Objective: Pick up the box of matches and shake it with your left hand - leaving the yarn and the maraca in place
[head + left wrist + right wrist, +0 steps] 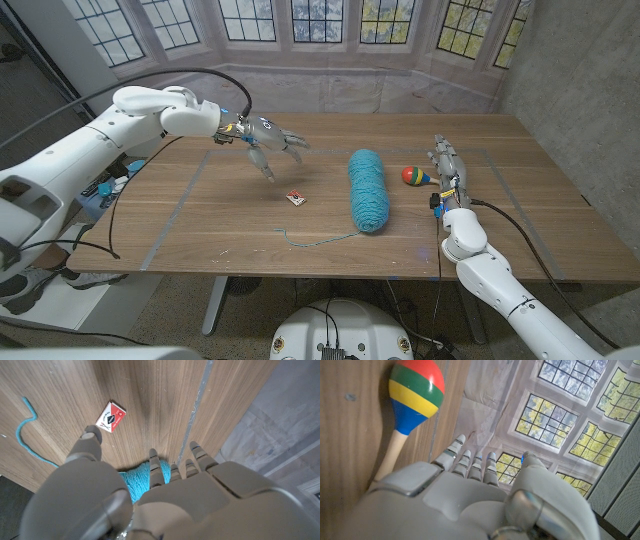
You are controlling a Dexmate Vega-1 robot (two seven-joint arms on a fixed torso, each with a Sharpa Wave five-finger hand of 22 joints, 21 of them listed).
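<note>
A small red and white box of matches (296, 198) (111, 417) lies on the wooden table, left of the teal yarn skein (368, 189) (141, 480). My left hand (268, 140) (150, 495) hovers above the table behind and to the left of the box, fingers spread, holding nothing. A maraca (415, 177) (412, 397) with red, yellow, green and blue bands lies right of the yarn. Beside the maraca hovers my right hand (447, 166) (470, 495) above the table, fingers straight and together, empty.
A loose teal yarn strand (320, 240) (30, 435) trails from the skein to the left. Grey tape lines (180, 210) (197, 405) mark a rectangle on the tabletop. A black cable (190, 72) arcs over my left arm.
</note>
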